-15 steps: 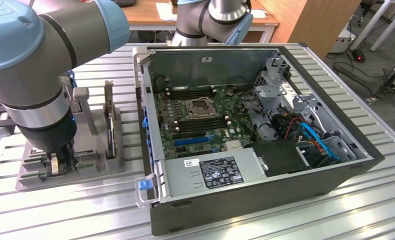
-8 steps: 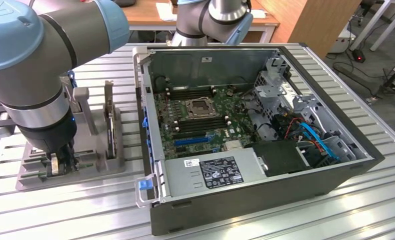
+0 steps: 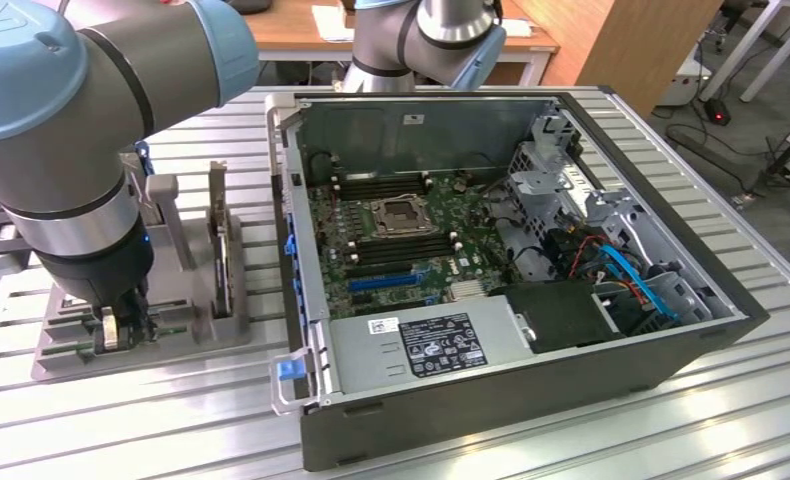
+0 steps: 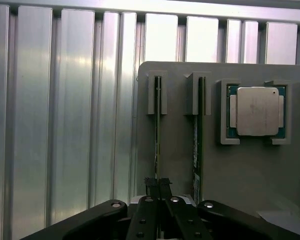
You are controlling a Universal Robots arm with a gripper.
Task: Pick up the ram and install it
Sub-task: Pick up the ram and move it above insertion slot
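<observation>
**Gripper closed on the ram, ram sits in the holder**

From the wrist view I see the two black fingertips drawn together at one end of the ram, one on each side of its thin edge. I read this as a grip on the ram. The ram stands on its edge in the slot next to the holder's border, and it is not lifted out.

In the next slot of the holder stands a second stick with a white label, parallel to the ram and apart from it. Past that stick, in a square pocket of the holder, the processor lies flat with its silver side up.

In the exterior view the arm reaches straight down onto the holder, which lies on the ribbed metal table. A dark card stands upright in the holder. Just beside the holder, on the exterior view's right, is the open case with the motherboard inside.
</observation>
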